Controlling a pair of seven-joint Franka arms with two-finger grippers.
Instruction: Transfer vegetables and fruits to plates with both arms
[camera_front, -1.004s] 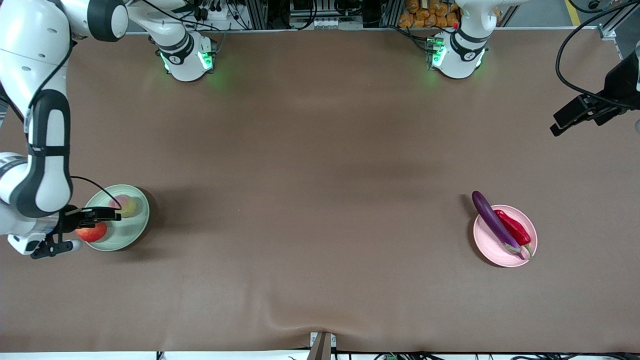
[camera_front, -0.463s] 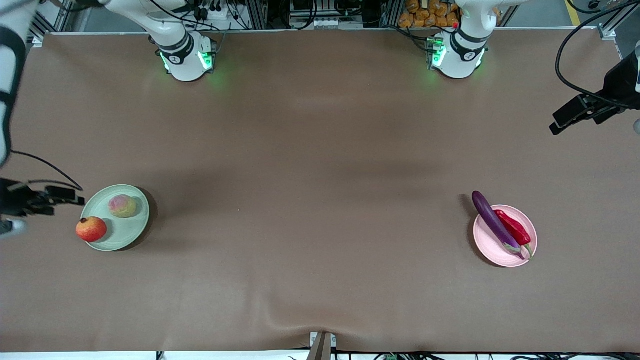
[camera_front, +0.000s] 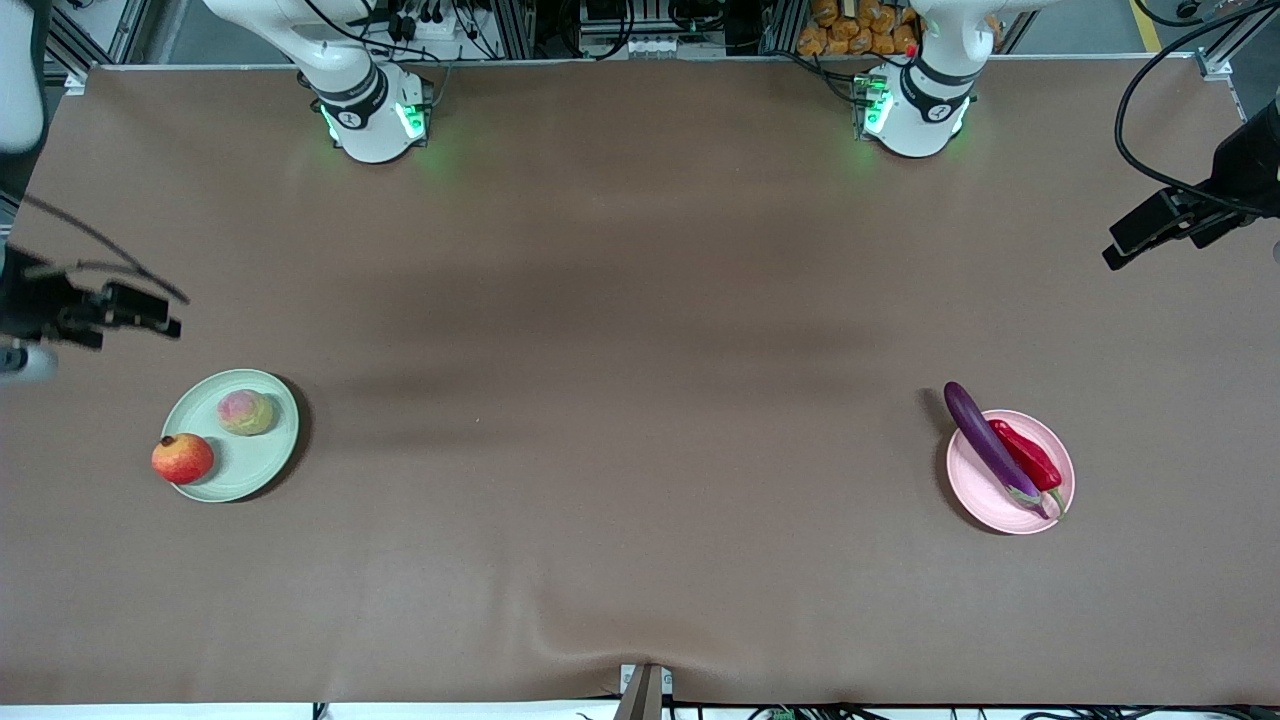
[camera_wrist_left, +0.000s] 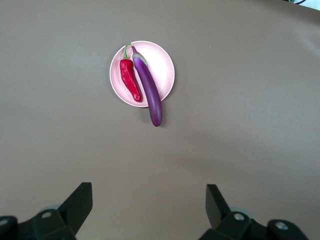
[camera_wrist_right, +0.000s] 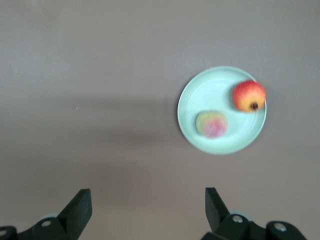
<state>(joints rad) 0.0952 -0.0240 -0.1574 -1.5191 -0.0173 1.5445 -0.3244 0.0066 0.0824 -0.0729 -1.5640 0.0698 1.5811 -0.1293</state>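
The pale green plate (camera_front: 255, 460) holds the peach (camera_front: 245, 412), and the red pomegranate-like fruit (camera_front: 182, 459) rests on its rim toward the right arm's end. They also show in the right wrist view: plate (camera_wrist_right: 210, 92), fruit (camera_wrist_right: 248, 96), peach (camera_wrist_right: 211, 124). The pink plate (camera_front: 1055, 495) holds the red chili (camera_front: 1028, 457) and the purple eggplant (camera_front: 988, 445), whose tip overhangs the rim. The left wrist view shows the plate (camera_wrist_left: 161, 67), chili (camera_wrist_left: 130, 81) and eggplant (camera_wrist_left: 149, 90). My right gripper (camera_front: 172, 313) (camera_wrist_right: 148, 200) is open, empty and raised. My left gripper (camera_front: 1112, 250) (camera_wrist_left: 149, 200) is open, empty and raised.
The two arm bases (camera_front: 370, 115) (camera_front: 915, 110) stand along the table's edge farthest from the front camera. The brown cloth has a ripple by a small mount (camera_front: 643, 690) at the edge nearest that camera. Black cables hang from both wrists.
My right gripper has left the red fruit on the green plate's rim, risen and drawn away toward the table's end. The left arm has barely moved.
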